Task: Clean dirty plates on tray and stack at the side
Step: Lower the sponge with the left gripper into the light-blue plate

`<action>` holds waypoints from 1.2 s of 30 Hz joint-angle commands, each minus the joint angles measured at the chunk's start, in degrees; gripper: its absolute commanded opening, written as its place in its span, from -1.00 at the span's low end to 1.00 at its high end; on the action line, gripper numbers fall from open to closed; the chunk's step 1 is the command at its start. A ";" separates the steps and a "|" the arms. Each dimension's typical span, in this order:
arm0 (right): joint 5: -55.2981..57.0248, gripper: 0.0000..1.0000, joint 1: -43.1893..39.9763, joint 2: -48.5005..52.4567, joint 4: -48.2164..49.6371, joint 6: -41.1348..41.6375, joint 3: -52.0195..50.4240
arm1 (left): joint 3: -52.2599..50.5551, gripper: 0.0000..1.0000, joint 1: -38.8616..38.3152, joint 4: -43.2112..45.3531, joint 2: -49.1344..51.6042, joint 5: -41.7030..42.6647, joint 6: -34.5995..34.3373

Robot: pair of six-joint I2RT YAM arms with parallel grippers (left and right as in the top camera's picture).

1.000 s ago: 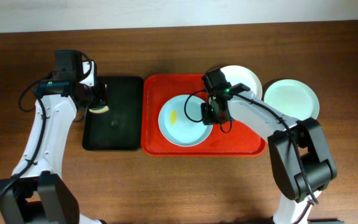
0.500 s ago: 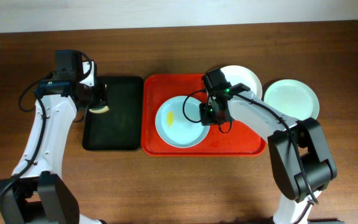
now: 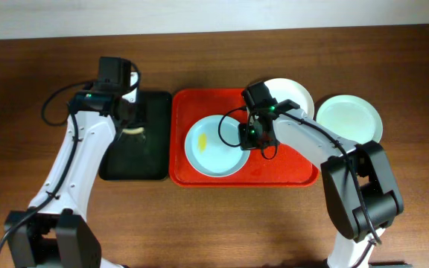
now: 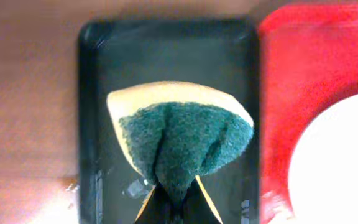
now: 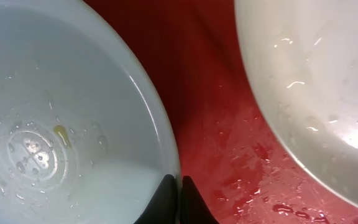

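A pale blue plate (image 3: 214,145) with a yellow smear (image 3: 202,141) lies on the red tray (image 3: 289,173). My right gripper (image 3: 247,135) is shut on that plate's right rim (image 5: 166,149). A white plate (image 3: 293,93) rests partly on the tray's back right corner and shows in the right wrist view (image 5: 316,87). Another pale plate (image 3: 348,117) lies on the table to the right of the tray. My left gripper (image 3: 131,128) is shut on a green and yellow sponge (image 4: 182,140) above the black tray (image 4: 98,93).
The black tray (image 3: 132,160) lies just left of the red tray (image 4: 303,68). Water drops lie on the red tray (image 5: 260,168) and on the black tray. Brown tabletop (image 3: 199,223) lies in front.
My left arm has carried the sponge rightward, from the black tray's left edge to over its middle. The blue plate has slid slightly left on the red tray in my right gripper.
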 commanded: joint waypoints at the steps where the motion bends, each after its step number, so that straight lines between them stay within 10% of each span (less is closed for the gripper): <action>1: -1.09 -0.92 -0.26 -1.31 0.20 0.24 0.52 | 2.03 -1.00 -2.69 1.66 -0.07 9.35 -3.37; 36: -1.07 -0.91 -0.24 -1.31 -0.04 0.22 0.52 | 1.90 -1.00 -18.05 9.20 24.02 14.45 -10.10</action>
